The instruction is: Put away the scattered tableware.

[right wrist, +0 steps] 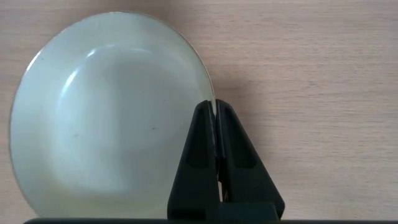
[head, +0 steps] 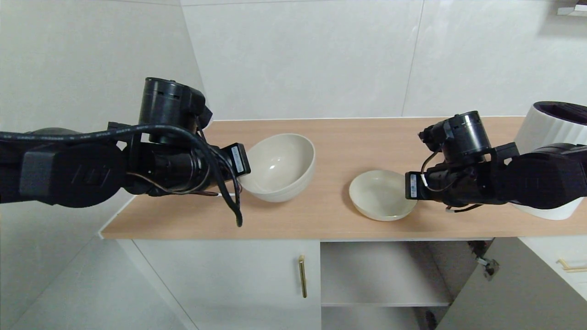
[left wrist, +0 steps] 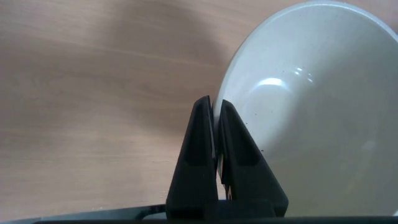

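A large cream bowl [head: 280,166] is tilted on the left part of the wooden counter [head: 330,137], its opening turned toward me. My left gripper [left wrist: 215,104] is shut on the large bowl's [left wrist: 311,118] left rim, one finger inside and one outside. To the right, a smaller shallow cream bowl [head: 381,195] lies near the counter's front edge. My right gripper [right wrist: 216,106] is shut on the shallow bowl's [right wrist: 106,124] rim on its right side. Whether either bowl is clear of the counter I cannot tell.
A white ribbed container [head: 552,126] stands at the counter's right end behind my right arm. Below the counter, a cabinet door [head: 509,293] hangs open, showing a bare shelf [head: 380,279]. A closed door with a gold handle [head: 301,276] is on its left. Tiled walls enclose the back and left.
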`<state>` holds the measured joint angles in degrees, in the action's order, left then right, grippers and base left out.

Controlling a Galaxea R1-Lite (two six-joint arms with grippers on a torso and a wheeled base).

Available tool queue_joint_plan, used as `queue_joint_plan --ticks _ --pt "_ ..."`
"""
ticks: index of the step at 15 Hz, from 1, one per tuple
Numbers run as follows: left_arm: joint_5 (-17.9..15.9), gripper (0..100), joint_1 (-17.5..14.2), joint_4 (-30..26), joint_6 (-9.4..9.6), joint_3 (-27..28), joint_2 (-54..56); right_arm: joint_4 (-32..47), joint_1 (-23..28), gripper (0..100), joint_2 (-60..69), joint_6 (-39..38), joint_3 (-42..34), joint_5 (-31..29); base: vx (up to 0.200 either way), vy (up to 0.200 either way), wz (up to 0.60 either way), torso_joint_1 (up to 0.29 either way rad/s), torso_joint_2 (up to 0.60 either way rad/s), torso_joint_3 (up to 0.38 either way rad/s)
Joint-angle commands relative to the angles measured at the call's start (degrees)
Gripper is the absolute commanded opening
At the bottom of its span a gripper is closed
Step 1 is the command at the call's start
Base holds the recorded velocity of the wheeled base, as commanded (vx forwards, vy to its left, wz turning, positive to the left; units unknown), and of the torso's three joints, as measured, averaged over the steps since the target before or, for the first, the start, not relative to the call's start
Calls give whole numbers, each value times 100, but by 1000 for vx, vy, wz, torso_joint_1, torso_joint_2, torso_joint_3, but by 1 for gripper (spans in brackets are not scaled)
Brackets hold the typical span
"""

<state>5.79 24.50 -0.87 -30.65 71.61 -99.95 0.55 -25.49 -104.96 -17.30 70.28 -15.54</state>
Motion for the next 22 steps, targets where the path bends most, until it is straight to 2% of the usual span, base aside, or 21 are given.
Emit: queue_joint_plan --ticks 1,2,4,5,7,9,11,13,16,22 --pt "-201 0 -7 -1 41 -367 591 7 -70 0 547 -2 -234 16 0 0 0 0 0 0" --pt "-333 0 -16 -1 50 -516 819 95 -105 0 854 -2 -339 34 0 0 0 0 0 0" --pt "-377 0 -16 -10 50 -789 1153 701 -220 0 1417 -19 -331 95 0 0 0 0 0 0" --pt "-386 0 -16 -10 50 -964 1373 1097 -316 0 1786 -46 -331 341 0 0 0 0 0 0" --pt "-386 0 11 -1 50 -1298 1698 1404 -307 0 2199 -116 -498 1036 0 0 0 0 0 0" --pt "-386 0 37 -1 41 -1527 1883 1439 -316 0 2366 -274 -814 1212 0 0 0 0 0 0" --pt "-430 0 239 16 41 -1755 2032 1448 -492 0 2542 -283 -1104 1229 0 0 0 0 0 0" --pt "-605 0 309 69 50 -1852 2041 1413 -527 0 2639 -309 -1324 1247 0 0 0 0 0 0" --pt "-808 0 353 87 50 -1914 1935 1211 -492 0 2753 -265 -1561 1220 0 0 0 0 0 0" --pt "-799 0 450 87 24 -1958 1725 771 -439 0 2683 -230 -1825 1220 -33 0 0 0 0 0"
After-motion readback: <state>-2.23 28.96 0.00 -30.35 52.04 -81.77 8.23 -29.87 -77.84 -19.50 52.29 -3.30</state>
